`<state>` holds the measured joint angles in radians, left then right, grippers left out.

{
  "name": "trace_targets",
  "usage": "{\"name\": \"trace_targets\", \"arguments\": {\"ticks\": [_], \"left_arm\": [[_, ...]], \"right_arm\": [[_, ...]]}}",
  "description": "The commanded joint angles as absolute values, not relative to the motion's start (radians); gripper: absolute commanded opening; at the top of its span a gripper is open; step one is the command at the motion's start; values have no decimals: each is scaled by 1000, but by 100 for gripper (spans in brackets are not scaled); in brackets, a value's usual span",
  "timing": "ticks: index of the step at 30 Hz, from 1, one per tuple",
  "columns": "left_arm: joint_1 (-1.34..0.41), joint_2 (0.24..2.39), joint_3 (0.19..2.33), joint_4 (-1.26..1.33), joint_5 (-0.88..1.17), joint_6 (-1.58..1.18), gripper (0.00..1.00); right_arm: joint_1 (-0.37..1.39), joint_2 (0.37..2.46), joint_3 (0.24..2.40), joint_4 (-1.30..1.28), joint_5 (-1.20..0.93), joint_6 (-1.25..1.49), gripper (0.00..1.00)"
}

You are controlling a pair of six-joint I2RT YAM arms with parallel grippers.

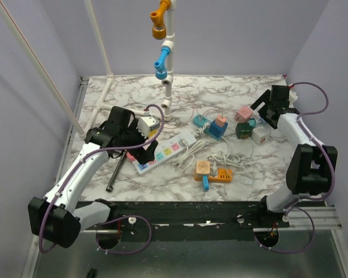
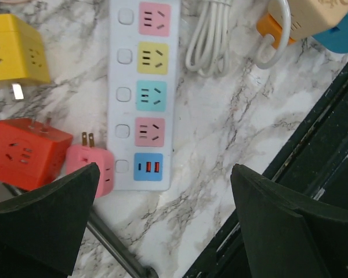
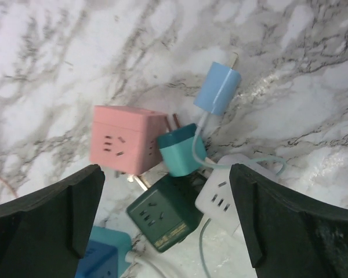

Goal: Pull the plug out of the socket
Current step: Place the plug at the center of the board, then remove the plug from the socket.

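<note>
Marbled grey and white, the surface [image 1: 238, 92] sat between pale walls, strewn with small cube adapters and cords. Toward its left edge lay the socket [image 1: 162, 152], a long white strip set on a slant, its cord [image 1: 191, 152] looped beside it toward the middle.

From the left wrist, the socket [image 2: 124, 98] showed every coloured outlet bare, though a white plug was still in at the far end. A pink plug [image 2: 95, 168] lay just beside the strip's USB end with its prongs exposed. A red cube [image 2: 26, 152] sat against its other side and a yellow cube [image 2: 14, 49] farther off. A dark rod [image 2: 116, 255] ran close by, toward the near edge.

The left jaws stood wide apart and empty, hovering over that end of the socket. The right jaws were also apart and empty, hanging near the far right corner over a cluster. It held a pink cube [image 3: 124, 142], a green cube [image 3: 162, 217], a white cube [image 3: 223, 194] and a small blue plug [image 3: 217, 87].

With the pink plug free of the strip and both jaws open, the pulling still looked unfinished, and the step in hand seemed to be the release. The next move probably called for bringing the right arm to the white plug at the strip's far end. It would need to keep clear of the pink plug so it didn't get knocked.
</note>
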<state>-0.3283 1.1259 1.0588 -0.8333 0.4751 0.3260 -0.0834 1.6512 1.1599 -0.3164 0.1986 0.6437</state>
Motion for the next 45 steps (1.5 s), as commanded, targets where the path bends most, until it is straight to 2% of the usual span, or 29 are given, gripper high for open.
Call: {"name": "trace_targets", "arguments": {"ticks": [1,4,12,16,20,32,40,45], "left_arm": [[-382,1171,1020,-772,485,288,98],[-395,1214,1016,-737,482,288,99],[-403,1290,1003,-666,497,281,98],[-402,1305,1025,-683,514,273,99],[-399,1286,1046,-708,512,278,98],[-273,1207,1065,-768,598,267,98],[-259,1195,1058,-763,578,261,98],[-257,1197,1058,-764,566,263,98]], "right_arm": [[-25,1464,1163,-332,253,585,100],[78,1355,1169,-359,310,553,100],[511,1152,1144,-410,460,502,100],[710,1185,1143,-423,514,480,100],[837,1306,1180,-434,499,452,100],[877,1571,1153,-303,378,371,100],[877,1696,1190,-257,327,329,88],[877,1778,1218,-257,288,311,77]]}}
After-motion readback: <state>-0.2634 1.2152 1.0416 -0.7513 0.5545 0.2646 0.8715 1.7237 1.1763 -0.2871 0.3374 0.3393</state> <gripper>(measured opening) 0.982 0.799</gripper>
